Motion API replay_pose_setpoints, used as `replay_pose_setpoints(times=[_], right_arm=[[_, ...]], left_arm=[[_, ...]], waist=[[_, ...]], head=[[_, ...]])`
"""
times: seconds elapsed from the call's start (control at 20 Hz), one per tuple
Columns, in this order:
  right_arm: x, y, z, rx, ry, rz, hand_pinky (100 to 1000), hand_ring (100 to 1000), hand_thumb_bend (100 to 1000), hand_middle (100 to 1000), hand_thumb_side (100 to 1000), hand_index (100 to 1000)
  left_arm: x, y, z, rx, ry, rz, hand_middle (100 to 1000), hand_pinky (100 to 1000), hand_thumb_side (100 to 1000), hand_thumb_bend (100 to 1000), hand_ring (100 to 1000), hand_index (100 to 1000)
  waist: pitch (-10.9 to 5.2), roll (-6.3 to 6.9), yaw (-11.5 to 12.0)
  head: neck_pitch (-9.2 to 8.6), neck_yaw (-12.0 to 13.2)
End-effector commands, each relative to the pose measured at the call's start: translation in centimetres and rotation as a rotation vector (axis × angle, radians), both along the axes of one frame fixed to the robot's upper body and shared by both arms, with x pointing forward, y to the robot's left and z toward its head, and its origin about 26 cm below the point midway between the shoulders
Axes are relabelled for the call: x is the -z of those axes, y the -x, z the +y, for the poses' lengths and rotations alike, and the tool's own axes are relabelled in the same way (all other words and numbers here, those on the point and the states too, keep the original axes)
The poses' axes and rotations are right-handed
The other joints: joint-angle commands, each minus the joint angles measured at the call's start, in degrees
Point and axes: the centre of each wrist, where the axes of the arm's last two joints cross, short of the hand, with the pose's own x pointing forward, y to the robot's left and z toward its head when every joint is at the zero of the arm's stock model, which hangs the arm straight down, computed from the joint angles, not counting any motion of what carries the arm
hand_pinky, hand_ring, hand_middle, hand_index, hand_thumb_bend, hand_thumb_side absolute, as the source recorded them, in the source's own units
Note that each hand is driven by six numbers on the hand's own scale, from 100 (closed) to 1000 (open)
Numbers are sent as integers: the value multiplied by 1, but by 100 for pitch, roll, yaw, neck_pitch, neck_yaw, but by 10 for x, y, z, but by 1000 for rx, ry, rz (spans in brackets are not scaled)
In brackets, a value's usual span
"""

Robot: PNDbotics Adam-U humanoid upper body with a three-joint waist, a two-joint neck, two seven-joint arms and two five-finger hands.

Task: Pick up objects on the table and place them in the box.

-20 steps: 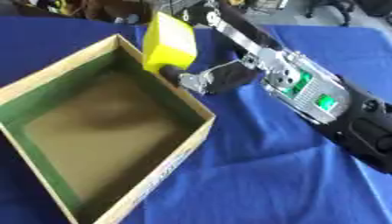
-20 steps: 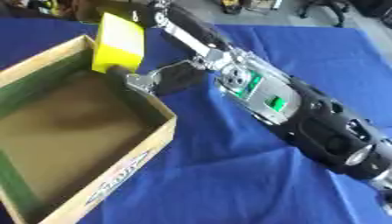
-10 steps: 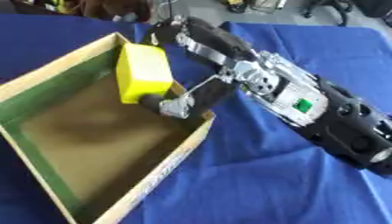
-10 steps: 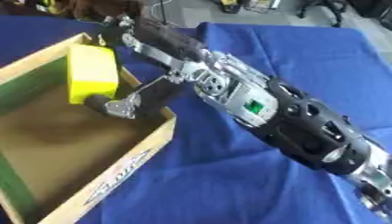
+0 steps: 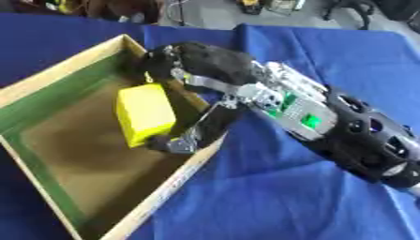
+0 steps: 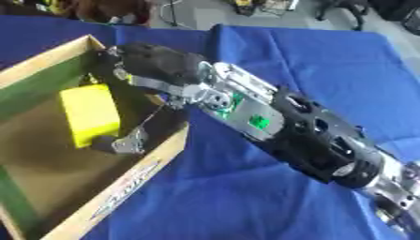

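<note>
- Over the brown cardboard box with green inner walls [image 5: 49,110], the right hand [image 5: 193,63] grips the yellow block [image 5: 145,112], at about rim height.
- Lower gently; open fingers; lift straight up, missing the wall.

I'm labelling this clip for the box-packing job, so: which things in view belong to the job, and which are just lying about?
Part of the job:
- yellow block, over the box
- box, open, green inner walls
- right hand, reaching over the box, thumb under the block

Just lying about:
- blue tablecloth
- clutter on the floor beyond the table, too blurred to name
</note>
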Motion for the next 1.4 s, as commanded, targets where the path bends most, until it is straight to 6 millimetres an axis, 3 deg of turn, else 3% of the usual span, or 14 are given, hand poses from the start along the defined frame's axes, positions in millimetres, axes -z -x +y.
replay_pose_setpoints(times=[0.05, 0.1, 0.25, 0.55, 0.65, 0.7, 0.75, 0.85, 0.95, 1.1, 1.3, 1.4], right_arm=[[-12, 6, -1, 23, 101, -47, 854, 831, 100, 623, 296, 719], [-13, 6, -1, 38, 119, -48, 873, 855, 100, 688, 258, 763], [-15, 6, 0, 87, 159, -57, 905, 903, 100, 767, 198, 831], [-11, 4, 3, 173, 216, -65, 919, 920, 100, 797, 198, 810], [-7, 3, 5, 181, 234, -72, 938, 945, 100, 839, 358, 884], [-6, 3, 5, 183, 241, -78, 949, 964, 100, 871, 559, 927], [-5, 2, 6, 185, 244, -89, 959, 977, 100, 882, 662, 934], [-3, 2, 6, 183, 241, -112, 968, 984, 100, 886, 807, 947], [0, 1, 7, 161, 225, -120, 962, 977, 197, 873, 943, 951], [2, 0, 9, 117, 175, -117, 954, 967, 261, 854, 998, 950], [-1, 0, 10, 68, 103, -121, 956, 967, 323, 851, 1000, 960], [-5, 1, 9, 48, 58, -134, 952, 959, 310, 831, 1000, 946]], left_arm=[[-6, 2, 2, 8, -19, -27, 506, 246, 891, 100, 394, 571], [-6, 2, 2, 9, -19, -27, 505, 246, 891, 100, 394, 571], [-6, 2, 2, 12, -20, -26, 505, 247, 890, 100, 394, 570], [-6, 2, 1, 17, -23, -25, 505, 244, 893, 100, 391, 568], [-6, 2, 1, 16, -22, -24, 504, 244, 893, 100, 391, 567], [-6, 2, 1, 17, -22, -24, 504, 244, 893, 100, 390, 566], [-6, 2, 1, 18, -22, -23, 504, 244, 893, 100, 389, 566], [-6, 2, 1, 20, -22, -22, 504, 244, 894, 100, 389, 566], [-6, 2, 0, 22, -23, -21, 504, 243, 893, 100, 388, 565], [-5, 2, 0, 23, -26, -17, 504, 243, 894, 100, 388, 565], [-5, 2, 0, 28, -30, -14, 505, 244, 896, 100, 388, 565], [-5, 2, 0, 30, -31, -12, 505, 244, 896, 100, 387, 565]], waist=[[-118, 23, -8], [-115, 27, -12], [-109, 30, -23], [-79, 22, -37], [-63, 17, -43], [-57, 15, -47], [-51, 13, -51], [-43, 11, -58], [-41, 12, -58], [-43, 11, -58], [-58, 16, -61], [-73, 22, -74]], head=[[-34, -30], [-30, -33], [-31, -35], [-51, -43], [-57, -39], [-59, -33], [-59, -30], [-59, -32], [-60, -28], [-65, -16], [-69, -17], [-73, -7]])
